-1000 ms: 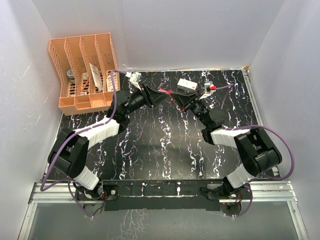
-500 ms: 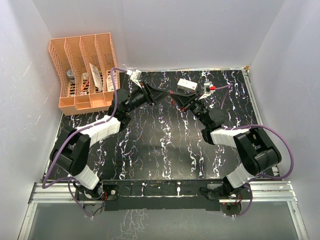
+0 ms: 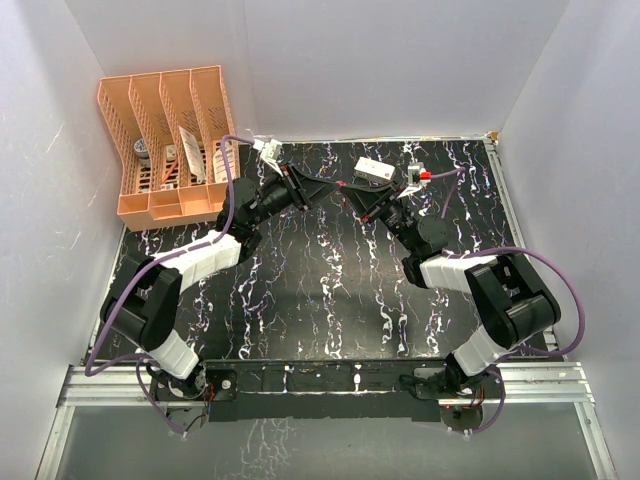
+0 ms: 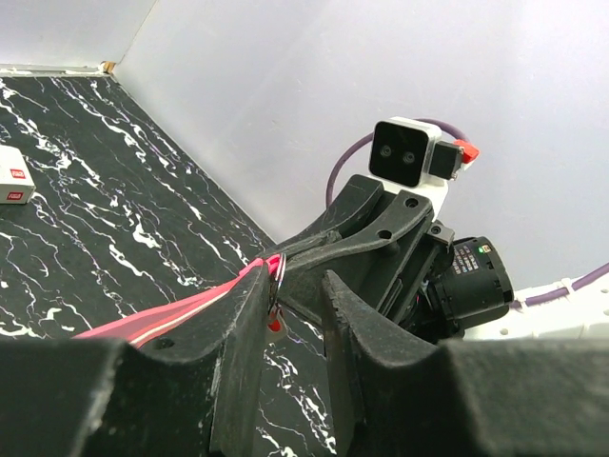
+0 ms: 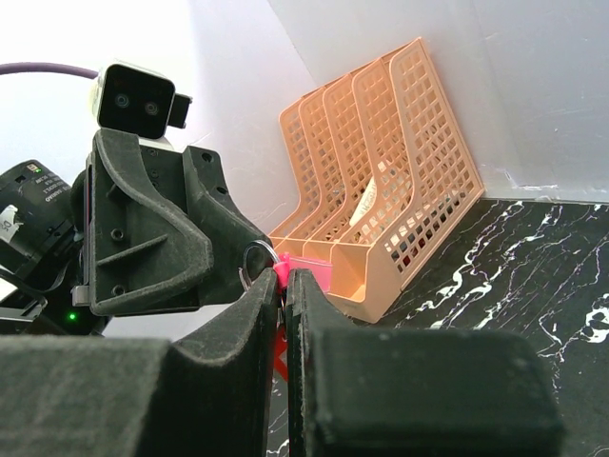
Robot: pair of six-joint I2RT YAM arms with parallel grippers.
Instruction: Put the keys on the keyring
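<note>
Narrower than a second ago, the left fingers (image 4: 238, 333) leave a slim gap, with the keyring (image 4: 277, 268) hanging in mid-air between them. The right fingers (image 5: 249, 319) pinch its pink tag (image 5: 309, 269) tight, above the counter (image 4: 95, 209).

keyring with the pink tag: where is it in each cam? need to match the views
Top external: keyring at far centre, where the two arms' tips meet.
Left wrist: keyring at lower centre, between that camera's own fingers; pink tag trails down-left.
Right wrist: keyring left of centre, just above the closed fingertips.
Shared landmark: the black marbled tabletop shows in all three.
</note>
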